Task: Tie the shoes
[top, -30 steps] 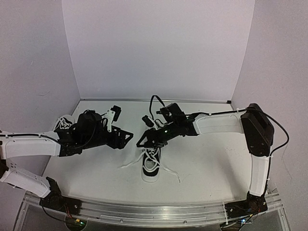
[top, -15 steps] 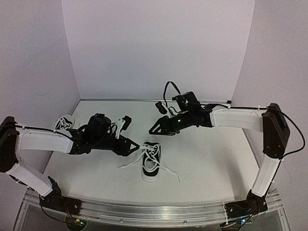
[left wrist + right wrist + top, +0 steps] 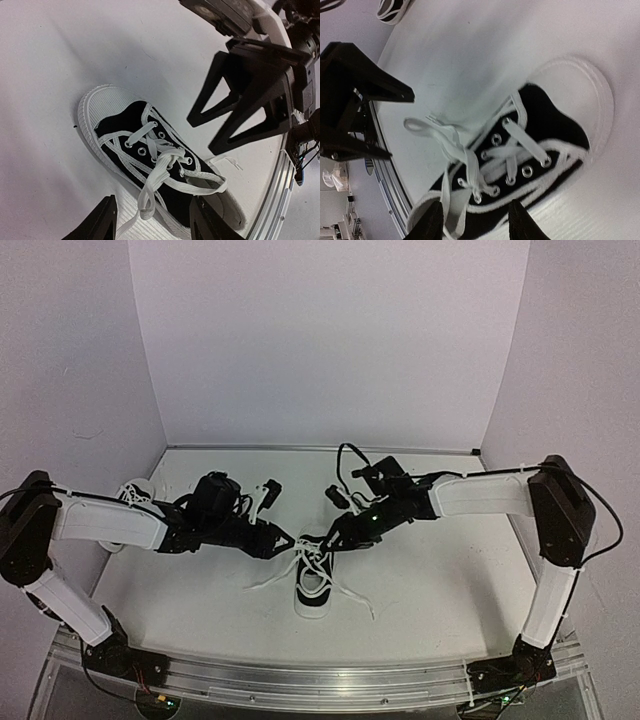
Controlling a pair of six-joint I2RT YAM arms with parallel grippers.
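Shoe (image 3: 314, 585) sits centred on the desk (image 3: 440, 580), laces (image 3: 149, 192) loose; left jaws and right jaws flank its far end, both half-open and empty, seemingly to take one lace each.

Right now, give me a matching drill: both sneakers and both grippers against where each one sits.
Things:
1. centre sneaker
2. second sneaker
3. left gripper
4. right gripper

Places:
A. far left of the table, partly behind the left arm
B. middle of the table, laces untied
C. open, at the centre sneaker's far end, on the right of the top view
D. open, at the centre sneaker's far end, on the left of the top view

Pairs: 1-B, 2-A, 3-D, 4-C
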